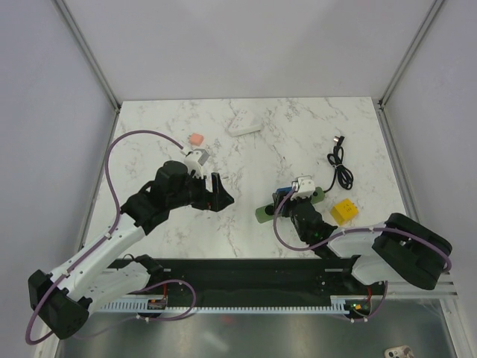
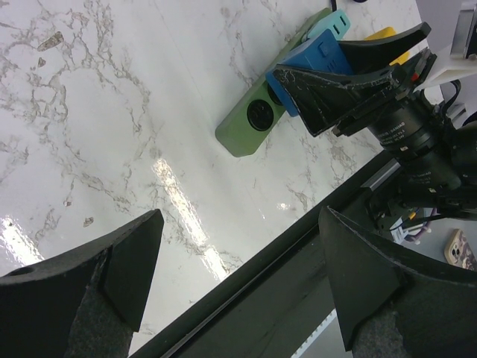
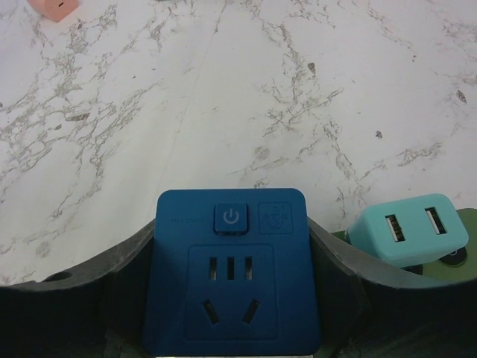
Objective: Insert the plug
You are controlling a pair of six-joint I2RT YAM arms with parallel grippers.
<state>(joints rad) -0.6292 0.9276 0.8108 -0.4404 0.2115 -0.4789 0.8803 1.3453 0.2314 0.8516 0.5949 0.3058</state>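
Observation:
The bright-blue plug [image 3: 231, 276] shows a power button and socket holes on its face. My right gripper [image 1: 288, 197] is shut on the plug, with a dark finger [image 3: 123, 283] pressed against each side of it. The plug [image 2: 311, 63] sits on top of the green power strip [image 2: 250, 123], between the strip's round socket and a teal USB adapter [image 3: 408, 230]. How deep it sits in the strip is hidden. My left gripper [image 2: 240, 224] hangs open and holds nothing, above the marble to the left of the strip [image 1: 262, 215].
A yellow block [image 1: 343, 212] lies right of the strip and a coiled black cable [image 1: 340, 165] lies behind it. A pink block [image 1: 196, 139] and a white object [image 1: 244, 125] sit toward the back. A black rail [image 2: 246, 298] runs along the table's near edge.

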